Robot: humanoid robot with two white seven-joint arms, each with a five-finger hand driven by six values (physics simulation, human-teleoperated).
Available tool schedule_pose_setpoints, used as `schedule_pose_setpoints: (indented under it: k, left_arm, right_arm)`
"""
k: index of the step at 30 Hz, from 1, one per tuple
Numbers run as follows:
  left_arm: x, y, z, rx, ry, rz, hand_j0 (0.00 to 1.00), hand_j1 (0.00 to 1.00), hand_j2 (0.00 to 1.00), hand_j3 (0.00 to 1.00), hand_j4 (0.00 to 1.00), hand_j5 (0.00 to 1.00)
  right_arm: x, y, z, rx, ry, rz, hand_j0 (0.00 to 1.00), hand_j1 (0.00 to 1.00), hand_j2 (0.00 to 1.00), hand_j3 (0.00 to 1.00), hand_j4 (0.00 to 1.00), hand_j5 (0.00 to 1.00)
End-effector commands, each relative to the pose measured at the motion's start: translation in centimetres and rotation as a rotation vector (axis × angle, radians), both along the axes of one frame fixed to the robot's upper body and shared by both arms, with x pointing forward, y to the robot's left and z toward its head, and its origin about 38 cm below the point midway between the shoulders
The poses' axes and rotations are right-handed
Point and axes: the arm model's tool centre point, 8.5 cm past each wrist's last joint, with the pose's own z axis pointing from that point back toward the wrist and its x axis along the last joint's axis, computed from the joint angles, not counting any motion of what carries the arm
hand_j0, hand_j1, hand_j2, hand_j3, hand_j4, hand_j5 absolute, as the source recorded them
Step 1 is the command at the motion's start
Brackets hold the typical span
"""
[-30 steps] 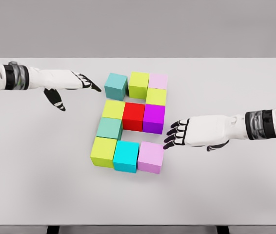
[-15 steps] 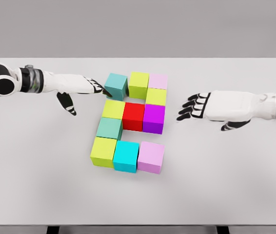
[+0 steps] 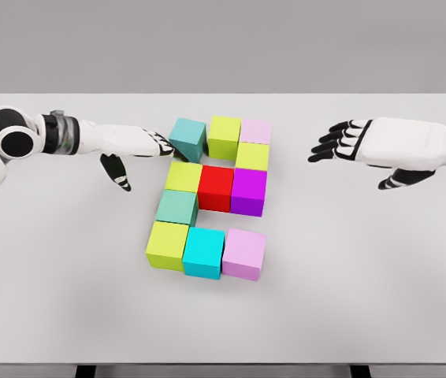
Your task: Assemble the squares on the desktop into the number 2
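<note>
Toward the worktop's (image 3: 380, 299) far edge, the left robot hand (image 3: 146, 145), fingers extended, had reached the teal cube (image 3: 187, 138), nudging it; the right robot hand (image 3: 365, 142), fingers spread, had withdrawn.

Eleven coloured squares (image 3: 216, 187), two hands, one table (image 3: 365, 268).

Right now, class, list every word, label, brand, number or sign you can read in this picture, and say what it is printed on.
Printed text: none. The cubes, from the teal cube to the red cube, have plain faces, and the white table and both hands carry no lettering.
Only number-like sign: the cubes together lie roughly in the shape of a "2", formed by layout, not print.
</note>
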Motion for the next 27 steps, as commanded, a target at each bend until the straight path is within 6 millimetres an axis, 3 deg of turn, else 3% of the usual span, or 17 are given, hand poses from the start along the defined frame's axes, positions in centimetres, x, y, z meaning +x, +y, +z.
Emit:
schedule_pose_setpoints:
  k: [1, 9, 18, 27]
  left_arm:
    - [0.0, -0.1, 0.1, -0.007, 0.001, 0.002, 1.00, 1.00, 1.00, 1.00, 1.00, 1.00]
    - [0.2, -1.5, -0.4, -0.021, 0.012, -0.012, 1.00, 1.00, 1.00, 1.00, 1.00, 1.00]
    - [0.7, -0.5, -0.5, -0.021, 0.019, 0.024, 1.00, 1.00, 1.00, 1.00, 1.00, 1.00]
    - [0.7, -1.7, -0.5, -0.038, 0.021, 0.006, 1.00, 1.00, 1.00, 1.00, 1.00, 1.00]
  right_arm:
    - [0.0, -0.1, 0.1, 0.004, 0.002, -0.003, 1.00, 1.00, 1.00, 1.00, 1.00, 1.00]
    - [0.0, 0.0, 0.1, 0.008, 0.001, -0.001, 1.00, 1.00, 1.00, 1.00, 1.00, 1.00]
    - [0.0, 0.1, 0.1, 0.008, 0.000, 0.000, 1.00, 1.00, 1.00, 1.00, 1.00, 1.00]
    - [0.0, 0.1, 0.1, 0.011, 0.001, 0.001, 1.00, 1.00, 1.00, 1.00, 1.00, 1.00]
